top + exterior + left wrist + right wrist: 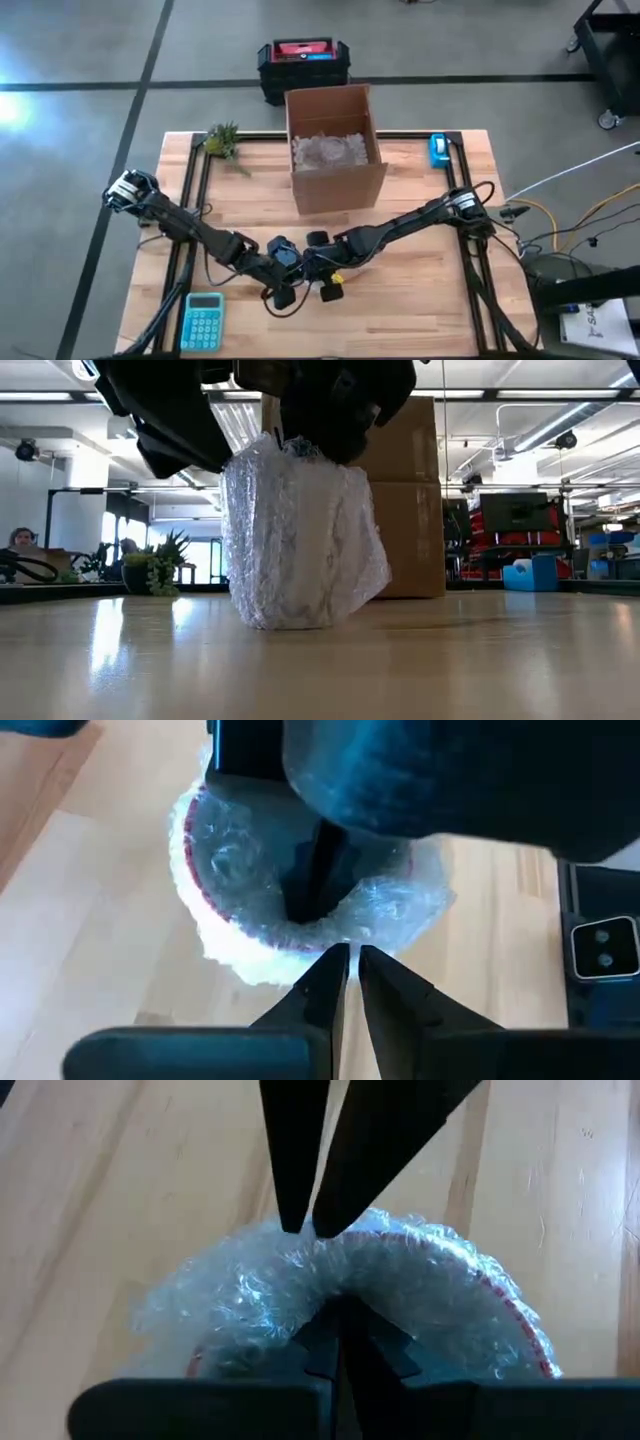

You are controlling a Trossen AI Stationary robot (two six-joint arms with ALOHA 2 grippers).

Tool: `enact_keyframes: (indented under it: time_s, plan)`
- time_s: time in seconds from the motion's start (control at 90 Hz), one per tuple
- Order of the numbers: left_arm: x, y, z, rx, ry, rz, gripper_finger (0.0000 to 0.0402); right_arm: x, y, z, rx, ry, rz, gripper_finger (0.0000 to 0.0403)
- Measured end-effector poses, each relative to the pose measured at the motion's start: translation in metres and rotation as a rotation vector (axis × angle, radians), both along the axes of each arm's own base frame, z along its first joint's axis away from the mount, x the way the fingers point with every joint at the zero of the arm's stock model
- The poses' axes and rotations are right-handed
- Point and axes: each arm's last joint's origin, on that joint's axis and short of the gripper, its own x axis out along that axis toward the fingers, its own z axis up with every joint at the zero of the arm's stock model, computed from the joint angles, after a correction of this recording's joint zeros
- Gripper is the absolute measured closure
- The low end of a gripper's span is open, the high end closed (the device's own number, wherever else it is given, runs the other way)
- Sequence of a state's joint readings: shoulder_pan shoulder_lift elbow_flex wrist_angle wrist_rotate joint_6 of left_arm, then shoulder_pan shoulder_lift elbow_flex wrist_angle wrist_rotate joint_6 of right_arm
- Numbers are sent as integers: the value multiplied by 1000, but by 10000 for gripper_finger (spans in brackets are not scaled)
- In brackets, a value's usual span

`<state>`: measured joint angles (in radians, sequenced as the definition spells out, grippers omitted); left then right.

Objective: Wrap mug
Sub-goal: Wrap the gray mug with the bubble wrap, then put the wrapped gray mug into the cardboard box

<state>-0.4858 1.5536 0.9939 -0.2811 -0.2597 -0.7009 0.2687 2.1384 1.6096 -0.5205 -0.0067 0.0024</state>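
Note:
The mug [300, 540] stands upright on the wooden table, near the front middle, swathed in clear bubble wrap [345, 550]. Its red rim [188, 845] shows through the wrap. Both grippers meet over its top from above. My left gripper [350, 960] is shut, its tips at the wrap over the mug's rim. My right gripper [340, 1315] is shut and sunk into the wrap over the mug's mouth. In the high view the two grippers [300, 268] hide the mug. My left gripper touches the bunched bubble wrap at the mug's rim [345, 935] with its shut fingertips, slanting down from the table's left. Whether a layer lies between the fingers, I cannot tell. My right gripper presses its shut fingers [312, 880] down into the wrap over the mug's mouth [335, 1285], slanting from the table's right. The wrap dents inward around them. The mug stays upright on the table.
An open cardboard box [335, 150] with more wrap inside stands behind the mug. A turquoise calculator [203, 320] lies at the front left, a small plant [225, 140] at the far left, a blue tape dispenser [440, 150] at the far right.

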Motion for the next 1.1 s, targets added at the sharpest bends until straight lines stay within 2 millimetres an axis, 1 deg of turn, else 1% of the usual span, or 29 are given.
enact_keyframes:
  time_s: [0.156, 0.244, 0.344, 0.544, 0.644, 0.767, 0.822, 0.867, 0.911, 0.956, 1.1]
  plan:
    - [1, 0, -2, 25, -1, 8, 379, -1, 0, 11, 6, -16, -3, 401]
    - [1, 1, -2, 35, -3, 14, 379, 0, 0, 22, 22, -39, -23, 401]
    - [1, 1, -2, 38, -3, 16, 379, 1, 1, 26, 30, -46, -31, 401]
    - [1, 1, -2, 43, -10, 21, 379, 1, 0, 41, 6, -4, -7, 394]
    - [2, 1, -2, 50, -17, 27, 379, 0, 0, 54, -20, 32, 22, 368]
    - [3, 1, 0, 46, -31, 29, 379, -2, -1, 72, -53, 88, 69, 322]
    - [0, 2, -5, 49, 6, 21, 379, -1, -1, 87, -58, 72, 91, 300]
    - [1, 1, -8, 53, 17, 20, 379, -4, -1, 98, -67, 90, 102, 283]
    - [1, 2, -8, 52, 18, 20, 379, -8, -3, 107, -78, 128, 111, 268]
    - [1, 2, -5, 47, 7, 21, 379, -9, -3, 115, -79, 129, 114, 254]
    - [1, 1, -5, 46, 4, 21, 379, -14, 0, 129, -83, 150, 123, 217]
